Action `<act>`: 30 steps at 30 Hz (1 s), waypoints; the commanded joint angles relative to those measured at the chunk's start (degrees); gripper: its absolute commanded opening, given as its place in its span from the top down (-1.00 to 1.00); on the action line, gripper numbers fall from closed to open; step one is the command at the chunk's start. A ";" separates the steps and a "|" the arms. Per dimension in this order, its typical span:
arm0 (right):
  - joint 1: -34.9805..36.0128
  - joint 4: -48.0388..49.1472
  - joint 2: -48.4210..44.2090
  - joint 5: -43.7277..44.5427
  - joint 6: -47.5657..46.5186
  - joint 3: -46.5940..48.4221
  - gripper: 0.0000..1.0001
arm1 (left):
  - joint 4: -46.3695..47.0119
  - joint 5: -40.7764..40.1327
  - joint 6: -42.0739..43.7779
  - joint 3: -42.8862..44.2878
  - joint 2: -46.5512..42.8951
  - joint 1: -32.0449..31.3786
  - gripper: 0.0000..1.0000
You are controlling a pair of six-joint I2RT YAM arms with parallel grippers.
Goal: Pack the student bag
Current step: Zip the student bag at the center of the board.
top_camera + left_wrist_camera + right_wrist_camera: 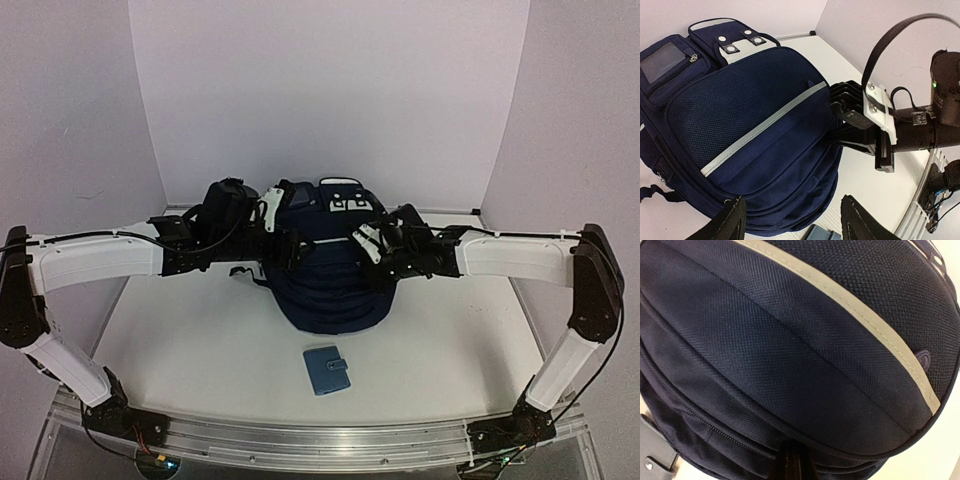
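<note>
The table (200,340) is surveyed from high behind its near edge, looking downward. The student bag (750,135) is viewed obliquely by the left wrist camera and very closely (fabric filling the frame) by the right. It is shared by all three views.

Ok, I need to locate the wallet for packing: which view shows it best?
Top external: the whole wallet lies flat, on the near side of the bag. Left wrist catches only a corner at the bottom edge; right wrist shows a snap tab at lower left, possibly its.
</note>
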 commanded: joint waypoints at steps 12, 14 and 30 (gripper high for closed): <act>-0.25 -3.57 -4.60 -7.80 1.26 3.53 0.85 | 3.54 1.12 17.91 -1.42 0.10 -0.12 -0.32; -0.25 -3.55 -3.27 -6.99 0.33 3.66 0.71 | 3.91 1.19 17.54 -1.43 -0.20 -0.11 -0.32; -0.25 8.92 0.34 5.59 -2.07 -1.73 0.43 | 6.74 1.69 15.61 -2.87 -1.39 -0.11 -0.33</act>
